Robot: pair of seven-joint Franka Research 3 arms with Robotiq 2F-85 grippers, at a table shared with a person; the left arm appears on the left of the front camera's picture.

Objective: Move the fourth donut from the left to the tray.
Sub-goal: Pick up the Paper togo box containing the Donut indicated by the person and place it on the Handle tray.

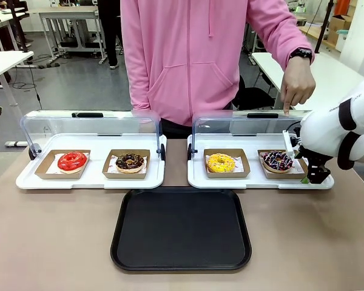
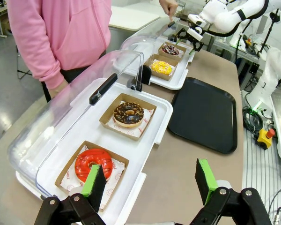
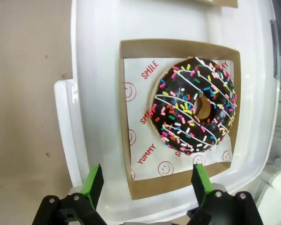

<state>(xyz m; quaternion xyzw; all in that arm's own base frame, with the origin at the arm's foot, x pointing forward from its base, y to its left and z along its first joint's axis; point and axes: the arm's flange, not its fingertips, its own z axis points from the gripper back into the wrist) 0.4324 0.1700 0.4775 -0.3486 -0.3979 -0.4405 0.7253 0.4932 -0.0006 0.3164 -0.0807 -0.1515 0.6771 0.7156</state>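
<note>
The fourth donut [image 1: 277, 160], dark chocolate with white and pink streaks and sprinkles, sits in its brown cardboard holder [image 3: 131, 117] at the right end of the right display tray. My right gripper [image 1: 312, 177] hangs just over that tray's right end. In the right wrist view the right gripper [image 3: 147, 180] stands open above the holder's near edge, with the donut [image 3: 178, 103] ahead of the fingers and untouched. The black tray [image 1: 181, 229] lies on the table in front of the display trays. My left gripper [image 2: 150, 173] is open, high and well to the left of the red donut [image 2: 92, 163].
Two white display trays [image 1: 91, 179] [image 1: 197, 180] with raised clear lids hold a red donut [image 1: 71, 161], a crumb-topped chocolate donut [image 1: 130, 162] and a yellow donut [image 1: 221, 162]. A person in pink points a finger [image 1: 286, 108] down at the right lid.
</note>
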